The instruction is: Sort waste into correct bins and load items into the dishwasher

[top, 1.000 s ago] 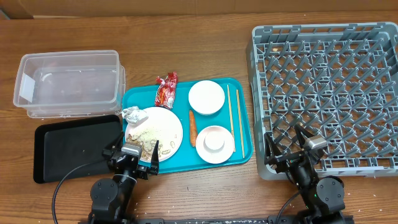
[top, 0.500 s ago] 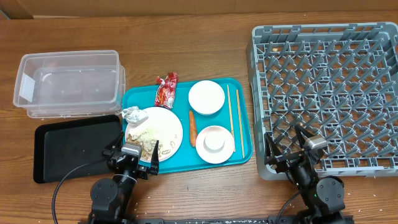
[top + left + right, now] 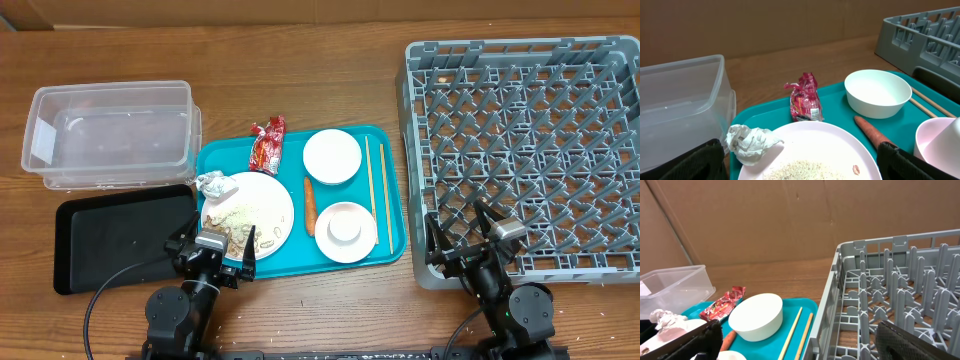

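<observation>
A teal tray (image 3: 388, 190) holds a white plate (image 3: 258, 205) with rice, a crumpled napkin (image 3: 212, 183), a red wrapper (image 3: 267, 142), a carrot (image 3: 310, 204), two white bowls (image 3: 332, 155) (image 3: 345, 230) and chopsticks (image 3: 372, 190). The grey dish rack (image 3: 530, 150) stands at the right. My left gripper (image 3: 212, 256) is open and empty at the tray's near left edge, over the plate (image 3: 835, 155). My right gripper (image 3: 470, 240) is open and empty at the rack's near left corner (image 3: 840, 305).
A clear plastic bin (image 3: 110, 135) stands at the far left, with a black tray (image 3: 120, 235) in front of it. A cardboard wall runs along the back of the wooden table.
</observation>
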